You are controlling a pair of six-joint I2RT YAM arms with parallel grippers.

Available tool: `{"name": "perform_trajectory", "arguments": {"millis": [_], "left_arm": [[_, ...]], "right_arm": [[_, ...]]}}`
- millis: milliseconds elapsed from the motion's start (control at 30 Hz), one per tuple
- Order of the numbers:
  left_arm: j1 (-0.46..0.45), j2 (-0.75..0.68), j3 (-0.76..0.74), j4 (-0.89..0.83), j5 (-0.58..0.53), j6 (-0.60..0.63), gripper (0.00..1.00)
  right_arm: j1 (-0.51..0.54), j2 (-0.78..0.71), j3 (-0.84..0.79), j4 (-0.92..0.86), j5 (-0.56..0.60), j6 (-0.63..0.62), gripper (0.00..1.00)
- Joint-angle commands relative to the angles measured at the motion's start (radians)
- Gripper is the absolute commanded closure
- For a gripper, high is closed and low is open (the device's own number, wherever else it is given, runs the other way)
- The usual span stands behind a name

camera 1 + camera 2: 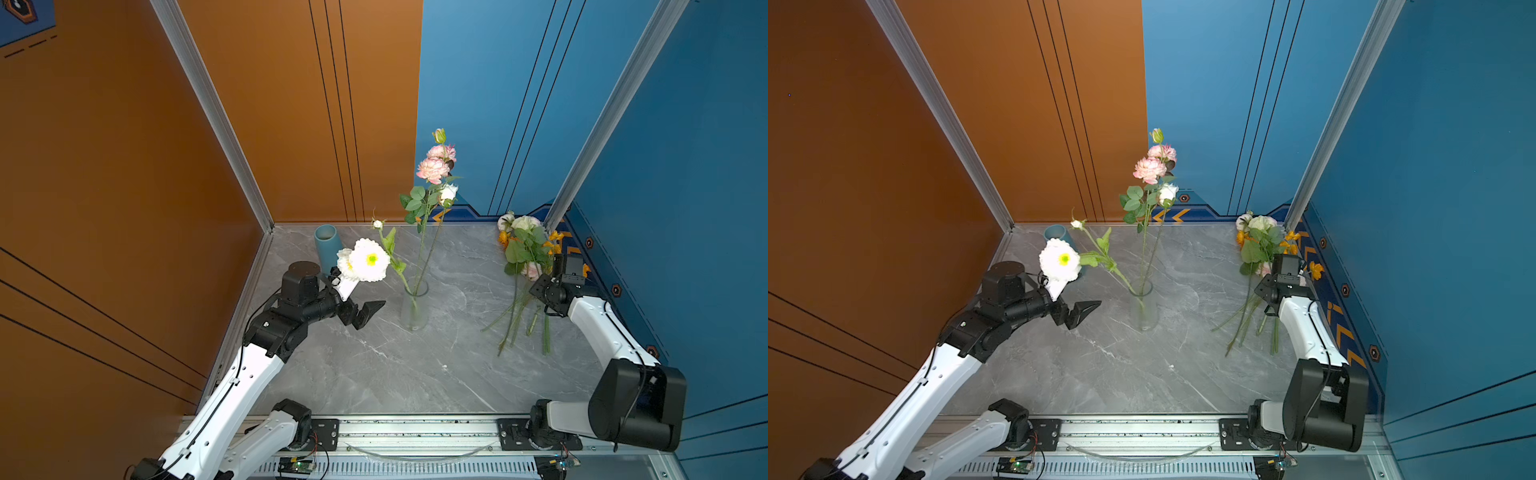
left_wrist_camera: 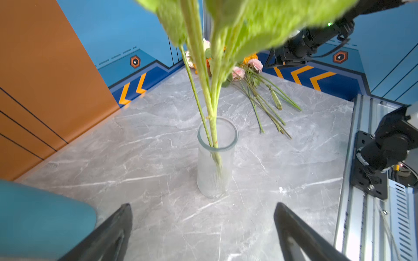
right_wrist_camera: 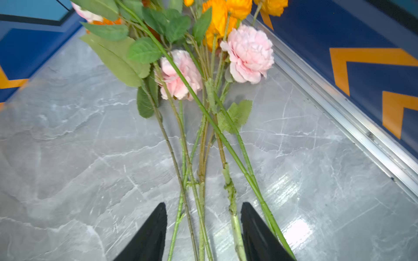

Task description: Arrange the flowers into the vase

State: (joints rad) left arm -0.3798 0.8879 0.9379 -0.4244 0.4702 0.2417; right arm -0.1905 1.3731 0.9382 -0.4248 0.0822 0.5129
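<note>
A clear ribbed glass vase [image 1: 414, 309] [image 1: 1144, 309] [image 2: 216, 158] stands mid-table. It holds a pink ruffled stem [image 1: 433, 169], a white rose [image 1: 449, 192] and a white bloom with a yellow centre [image 1: 370, 259] leaning left. My left gripper [image 1: 368, 316] [image 2: 203, 205] hovers just left of the vase, open and empty. More flowers [image 1: 525, 253] [image 1: 1260, 245] lie in a pile at the right wall, pink, cream and orange. My right gripper [image 3: 203, 206] is down over their stems [image 3: 201, 180], its jaws apart with several stems between them and one long stem outside.
A teal cup [image 1: 327, 247] [image 2: 40, 214] stands at the back left corner, close behind my left wrist. The blue wall's metal rail [image 3: 339, 106] runs right beside the flower pile. The arms' mounting rail [image 1: 415, 432] lines the table's front edge.
</note>
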Motion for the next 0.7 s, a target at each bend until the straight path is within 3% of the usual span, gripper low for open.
{"name": "perform_trajectory", "arguments": {"millis": [0, 167, 400, 500, 667], "left_arm": [[-0.009, -0.073, -0.09, -0.059, -0.008, -0.038, 0.02], [-0.034, -0.125, -0.14, -0.038, 0.037, -0.019, 0.02], [-0.053, -0.149, -0.174, 0.02, 0.235, -0.033, 0.02], [-0.083, -0.153, -0.181, 0.022, 0.239, -0.025, 0.02], [-0.09, -0.177, -0.189, 0.022, 0.19, -0.013, 0.02]], "right_arm": [[-0.045, 0.057, 0.045, 0.042, -0.044, -0.02, 0.51], [-0.058, 0.122, 0.034, 0.064, -0.053, -0.039, 0.58], [-0.069, 0.168, 0.05, 0.121, 0.019, -0.063, 0.6], [-0.088, 0.246, 0.097, 0.12, -0.021, -0.075, 0.67], [-0.099, 0.318, 0.124, 0.121, -0.027, -0.089, 0.71]]}}
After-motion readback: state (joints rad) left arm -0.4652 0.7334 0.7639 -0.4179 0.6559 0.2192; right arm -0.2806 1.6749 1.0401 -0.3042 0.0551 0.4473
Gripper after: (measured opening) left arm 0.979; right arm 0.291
